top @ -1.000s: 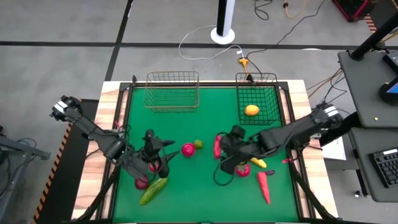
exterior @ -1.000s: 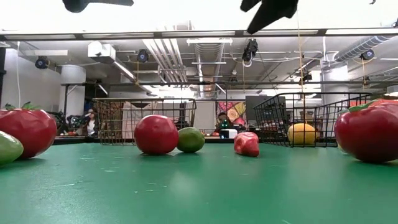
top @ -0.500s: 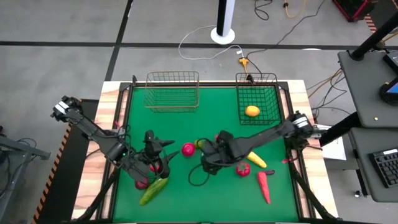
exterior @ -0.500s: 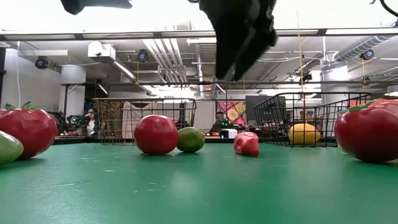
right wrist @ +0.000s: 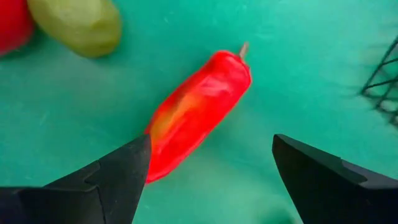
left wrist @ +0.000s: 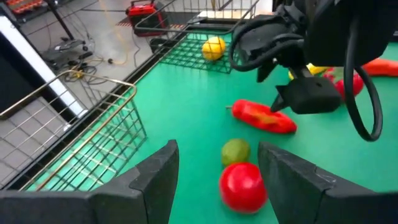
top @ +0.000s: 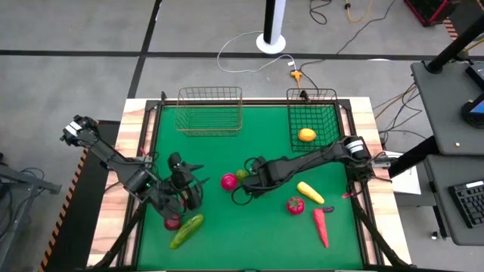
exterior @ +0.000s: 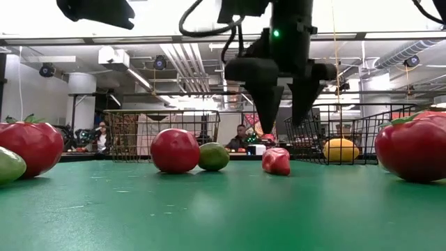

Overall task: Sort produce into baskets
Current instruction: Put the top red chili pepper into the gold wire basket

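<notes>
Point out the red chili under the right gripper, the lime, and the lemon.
red chili [right wrist: 196, 112], right wrist view, mid-body.
lime [exterior: 213, 157], low view, centre of its front.
lemon [top: 306, 134], high view, its top, inside the dark basket.

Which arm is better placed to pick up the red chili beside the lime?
Right: its open end effector hangs directly above the red chili; the left end effector is off to the left and higher.

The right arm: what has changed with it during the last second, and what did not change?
The right hand moved from near the yellow piece toward the table's middle and now hangs open above the red toy chili, not touching it. The left hand, red round fruit, green lime and yellow lemon stayed put.
</notes>
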{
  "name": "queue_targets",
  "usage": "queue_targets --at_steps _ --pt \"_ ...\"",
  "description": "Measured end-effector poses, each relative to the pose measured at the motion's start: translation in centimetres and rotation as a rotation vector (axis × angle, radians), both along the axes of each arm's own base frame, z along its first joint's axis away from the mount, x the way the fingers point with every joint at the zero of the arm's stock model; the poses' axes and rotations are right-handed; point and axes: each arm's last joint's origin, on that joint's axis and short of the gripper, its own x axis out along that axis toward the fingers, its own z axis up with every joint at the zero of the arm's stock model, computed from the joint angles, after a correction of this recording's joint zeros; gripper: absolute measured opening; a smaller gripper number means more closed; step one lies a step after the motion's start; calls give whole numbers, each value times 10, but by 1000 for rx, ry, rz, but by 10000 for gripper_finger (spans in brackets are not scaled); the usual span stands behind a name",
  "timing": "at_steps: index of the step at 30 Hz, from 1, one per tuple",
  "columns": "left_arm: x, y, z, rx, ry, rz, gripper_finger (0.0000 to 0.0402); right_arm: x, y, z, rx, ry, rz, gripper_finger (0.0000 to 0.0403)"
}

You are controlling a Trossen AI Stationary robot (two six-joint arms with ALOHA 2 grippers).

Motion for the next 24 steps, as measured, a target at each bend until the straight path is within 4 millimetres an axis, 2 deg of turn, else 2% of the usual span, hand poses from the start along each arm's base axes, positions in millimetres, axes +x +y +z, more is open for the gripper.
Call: queue_targets --at_steps 4,9,17,20,24 --pt "0 0 0 1 1 -1 201 3 5 -14 41 -63 -3 327" --pt "-1 0 0 6 7 -2 201 -3 3 -27 36 -43 -50 327" --pt "-1 0 0 25 21 -13 201 -5 5 -52 63 -119 -65 320" --pt "-1 0 0 27 24 -14 201 -6 5 -56 63 -136 -70 294" --pt "-1 0 0 31 26 -16 201 -6 7 -57 59 -137 -69 232"
